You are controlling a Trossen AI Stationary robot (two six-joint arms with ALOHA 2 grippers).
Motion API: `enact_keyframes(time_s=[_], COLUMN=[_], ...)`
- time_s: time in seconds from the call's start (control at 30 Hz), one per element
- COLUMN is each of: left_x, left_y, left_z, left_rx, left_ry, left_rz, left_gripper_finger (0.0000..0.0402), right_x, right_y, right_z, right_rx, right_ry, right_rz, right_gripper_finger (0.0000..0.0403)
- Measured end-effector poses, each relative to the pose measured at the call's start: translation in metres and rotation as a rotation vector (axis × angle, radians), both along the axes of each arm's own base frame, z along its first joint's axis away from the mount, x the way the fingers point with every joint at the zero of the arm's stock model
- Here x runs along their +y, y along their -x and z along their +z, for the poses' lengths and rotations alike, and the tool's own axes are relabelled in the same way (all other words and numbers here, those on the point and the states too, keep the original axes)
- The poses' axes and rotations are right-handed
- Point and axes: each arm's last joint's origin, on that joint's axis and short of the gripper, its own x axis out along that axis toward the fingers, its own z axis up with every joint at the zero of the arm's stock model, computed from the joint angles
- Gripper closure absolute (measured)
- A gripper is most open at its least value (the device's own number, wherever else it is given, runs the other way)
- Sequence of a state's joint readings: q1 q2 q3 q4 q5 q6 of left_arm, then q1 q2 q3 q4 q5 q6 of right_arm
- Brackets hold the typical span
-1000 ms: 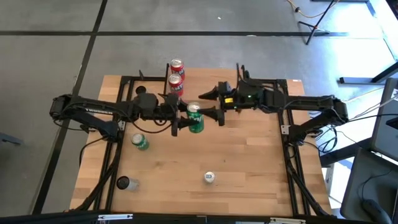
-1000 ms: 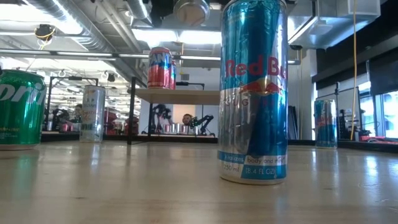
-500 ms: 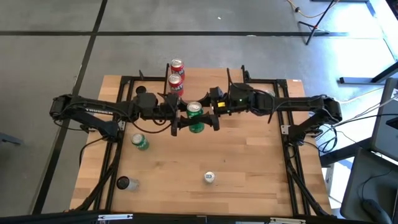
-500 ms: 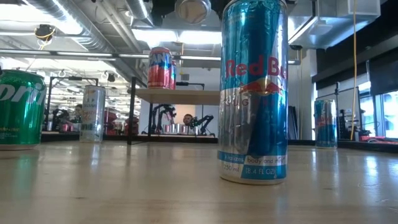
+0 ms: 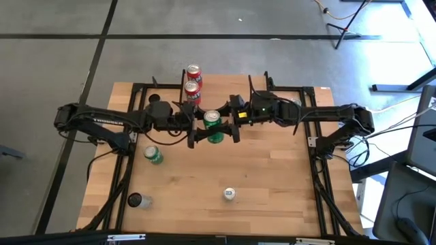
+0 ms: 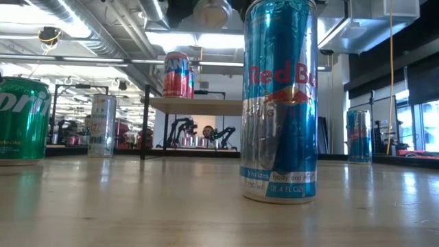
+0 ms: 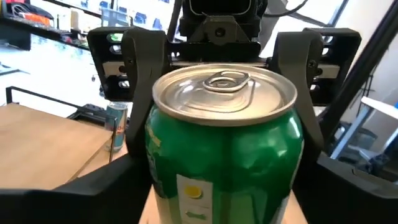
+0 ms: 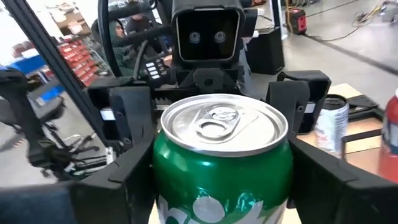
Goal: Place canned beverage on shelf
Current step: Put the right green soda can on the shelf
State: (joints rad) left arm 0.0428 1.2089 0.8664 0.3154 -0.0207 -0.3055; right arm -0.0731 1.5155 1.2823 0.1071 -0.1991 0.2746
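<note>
A green can is seen upright near mid-desk in the high view, w/ both grippers meeting at it from opposite sides. The left gripper reaches in from the left arm's side, the right gripper from the right arm's side. In the left wrist view the green can sits between the left arm's own dark fingers, w/ the other arm's fingers standing either side of it farther off. In the right wrist view the same can fills the gap between that arm's fingers, and the left arm's fingers flank it beyond. Both pairs of jaws are set around the can; whether each pair is actually clamped on it or just close can't be told from these views.

The shelf is shown in the low view as a light wooden top on thin black legs, w/ a red can standing on it. In the high view two red cans are seen at the far edge of the desk, just behind the green can, which is not on the shelf.

Elsewhere on the desk: a second green can standing toward the left side, a dark-topped can near the front-left corner, and a blue-silver can at front centre, which looms large in the low view
</note>
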Motion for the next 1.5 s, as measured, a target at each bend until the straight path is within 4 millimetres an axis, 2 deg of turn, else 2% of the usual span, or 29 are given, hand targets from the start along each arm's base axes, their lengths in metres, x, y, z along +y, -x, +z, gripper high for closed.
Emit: enact_keyframes(time_s=[0.2, 0.43, 0.57, 0.93, 1.23, 1.37, 1.5], left_x=[-0.001, -0.001, -0.002, -0.004, -0.007, -0.007, -0.007], left_y=[0.014, 0.028, 0.030, 0.030, 0.030, 0.030, 0.030], left_z=[0.000, -0.003, -0.005, -0.005, -0.005, -0.005, -0.005], left_rx=[0.104, 0.204, 0.231, 0.222, 0.217, 0.218, 0.218], left_ry=[0.007, 0.047, 0.113, 0.143, 0.141, 0.142, 0.142], left_rz=[-0.008, 0.026, 0.026, 0.016, 0.015, 0.017, 0.017], left_gripper_finger=[0.0045, 0.0043, 0.0043, 0.0042, 0.0042, 0.0042, 0.0042], right_x=[-0.020, -0.071, -0.102, -0.168, -0.194, -0.197, -0.197], right_y=[0.012, 0.019, 0.019, -0.008, -0.015, -0.021, -0.021], right_z=[0.009, 0.005, -0.001, -0.060, -0.087, -0.095, -0.096], right_rx=[-0.018, 0.007, 0.000, -0.013, -0.053, -0.065, -0.060], right_ry=[0.073, 0.159, 0.228, 0.249, 0.311, 0.317, 0.318], right_rz=[-0.063, -0.220, -0.283, -0.252, -0.273, -0.270, -0.292], right_gripper_finger=[0.0138, 0.0138, 0.0138, 0.0138, 0.0138, 0.0138, 0.0138])
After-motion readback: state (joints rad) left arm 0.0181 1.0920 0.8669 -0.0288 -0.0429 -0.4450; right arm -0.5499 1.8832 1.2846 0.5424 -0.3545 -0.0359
